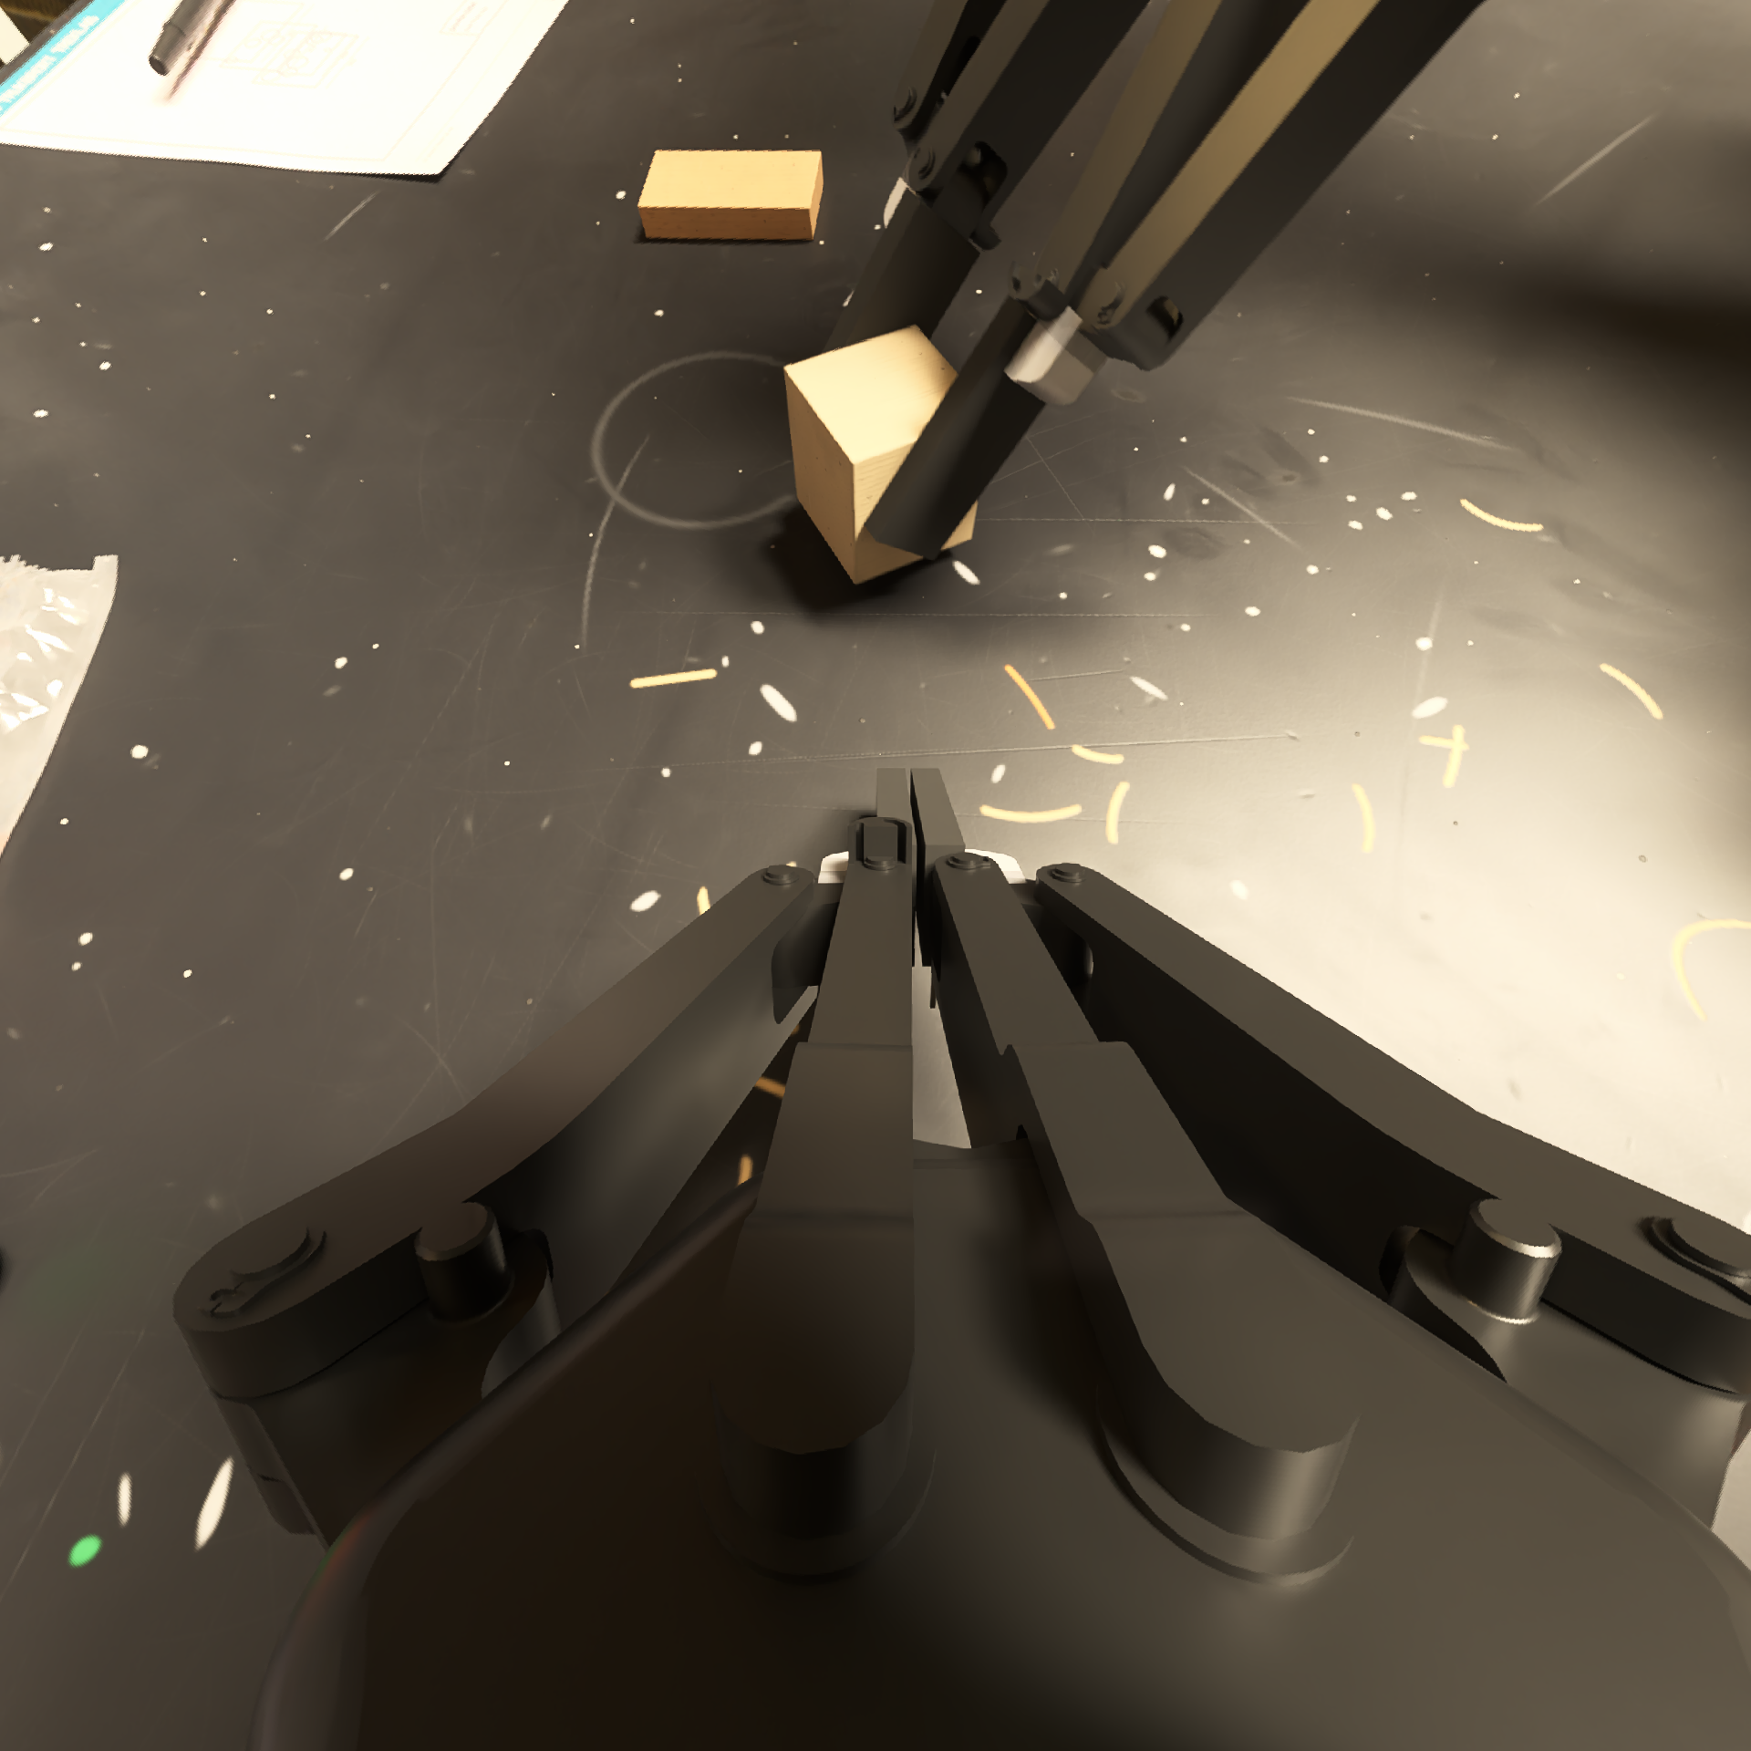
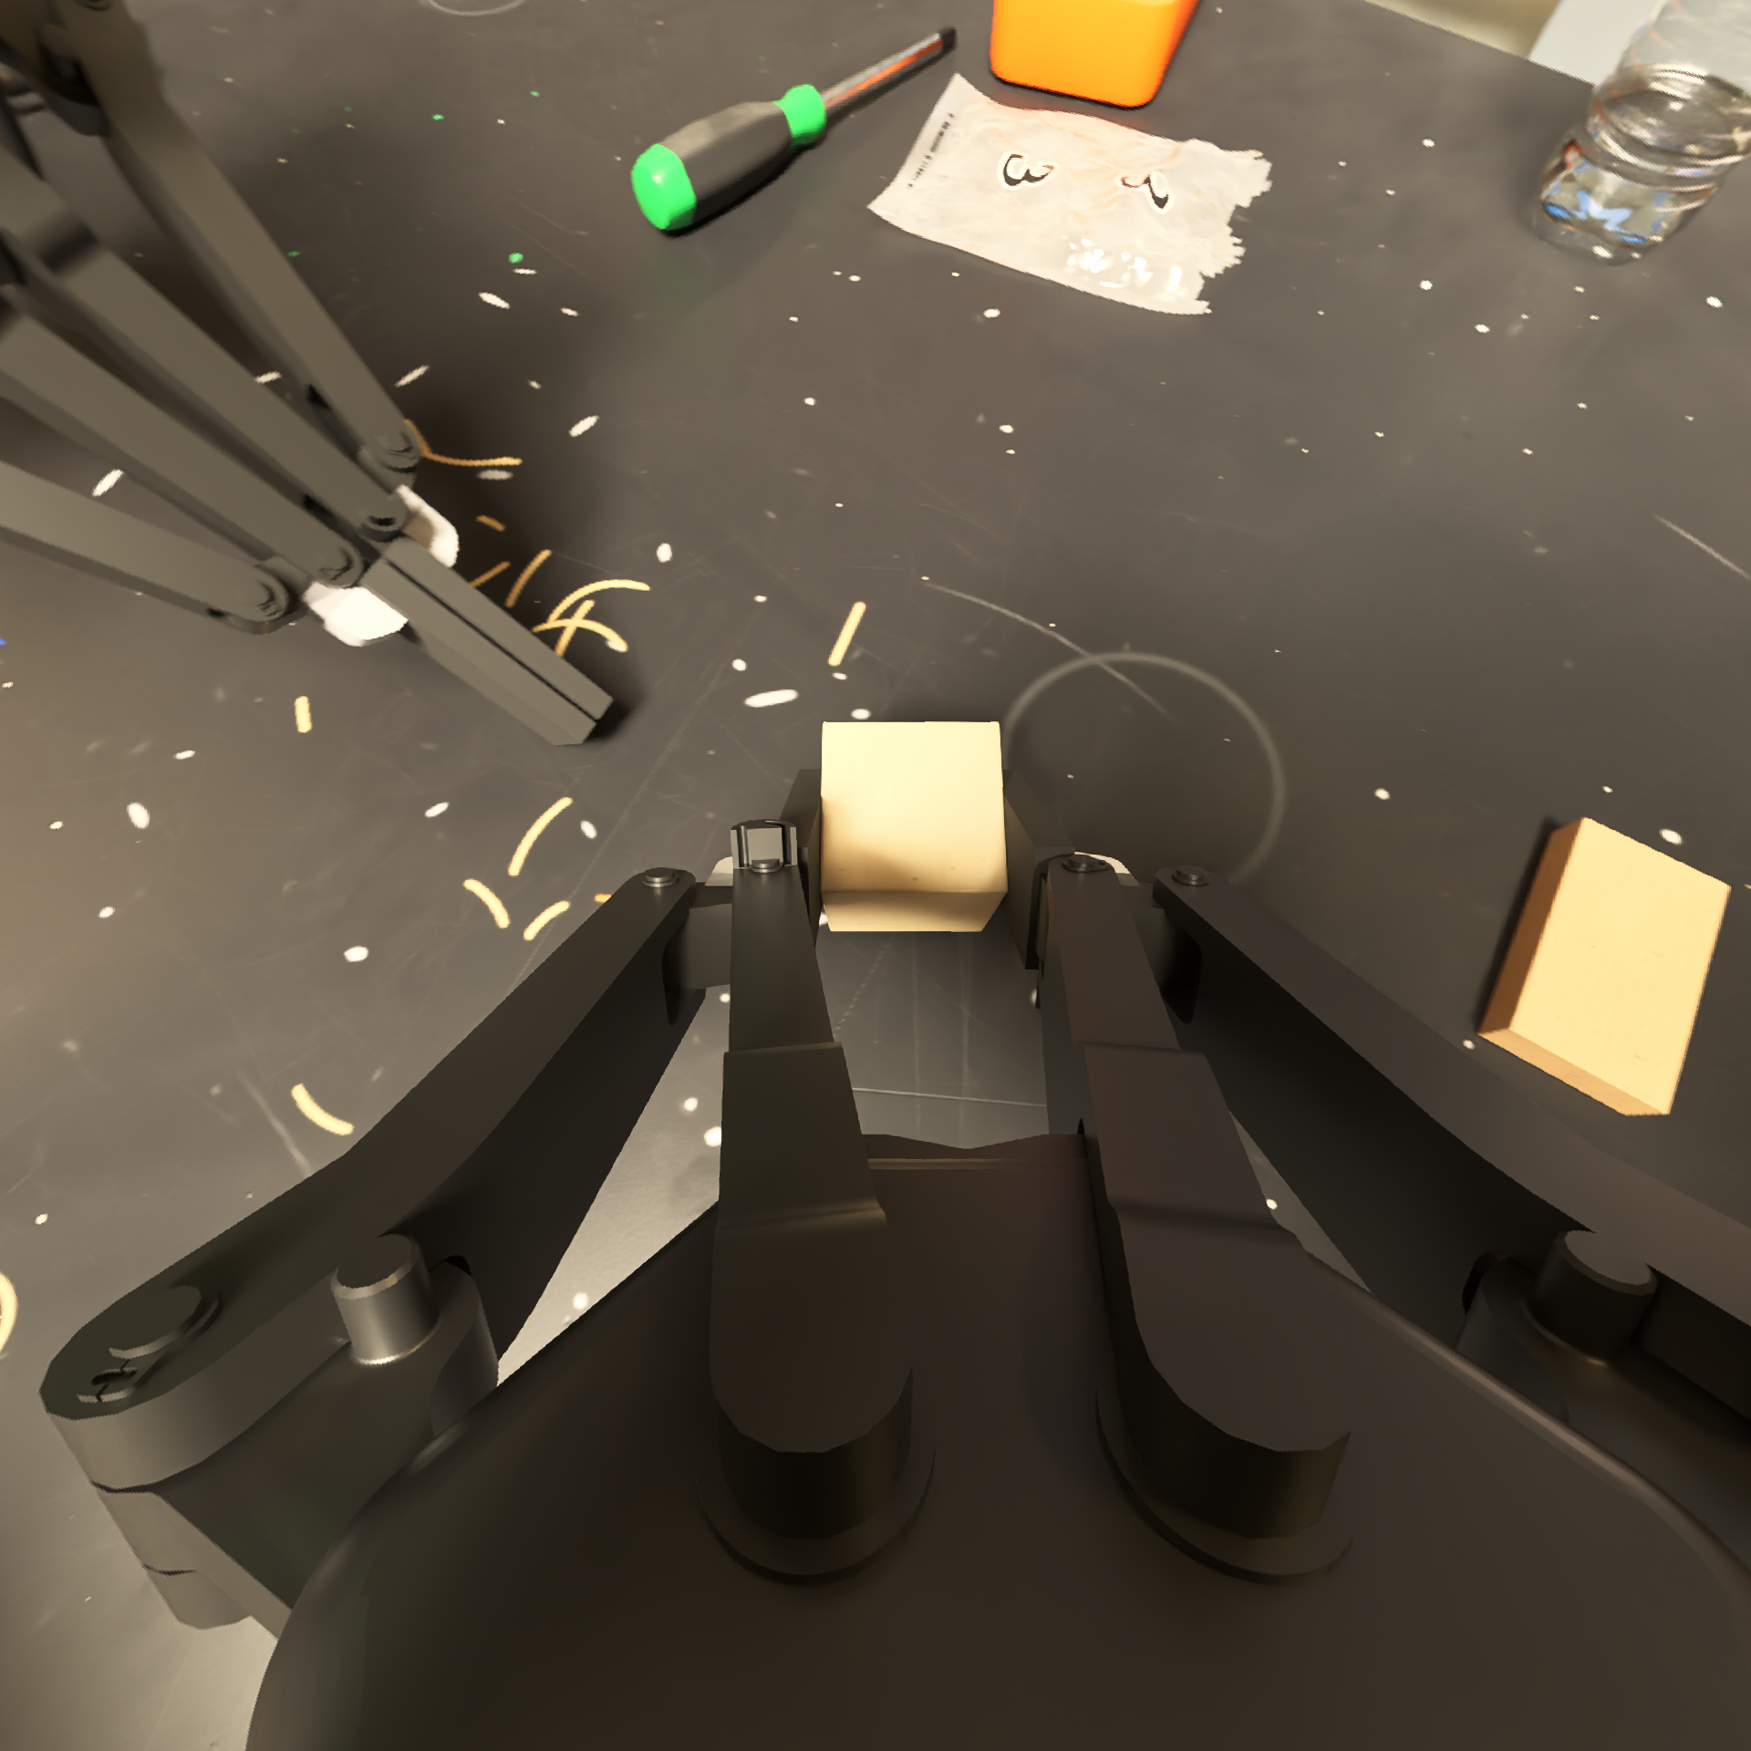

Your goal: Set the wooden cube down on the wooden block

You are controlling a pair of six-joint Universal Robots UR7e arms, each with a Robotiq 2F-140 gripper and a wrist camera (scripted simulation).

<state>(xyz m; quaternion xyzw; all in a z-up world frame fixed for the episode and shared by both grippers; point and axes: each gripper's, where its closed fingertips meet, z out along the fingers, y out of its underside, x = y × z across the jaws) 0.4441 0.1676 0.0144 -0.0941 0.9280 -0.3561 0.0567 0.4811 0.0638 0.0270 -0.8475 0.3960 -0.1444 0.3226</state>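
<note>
Dark speckled table (image 2: 1232, 493), right tool (image 2: 910, 853) gripping wooden cube (image 2: 910, 815)

left end effector (image 1: 911, 791): black fingers pressed together, empty | right end effector (image 1: 891, 493): clamps pale wooden cube (image 1: 857, 445), tilted | flat tan wooden block (image 1: 730, 194): apart, on dark speckled surface (image 1: 379, 568)

Both cameras ride low and close over the dark table (image 1: 379, 568), each peering forward along its own fingers. They face roughly opposite ways. Both catch the wooden cube (image 1: 853, 426) (image 2: 910, 815): at twelve o'clock in each, and nearer in the right wrist view.
</note>
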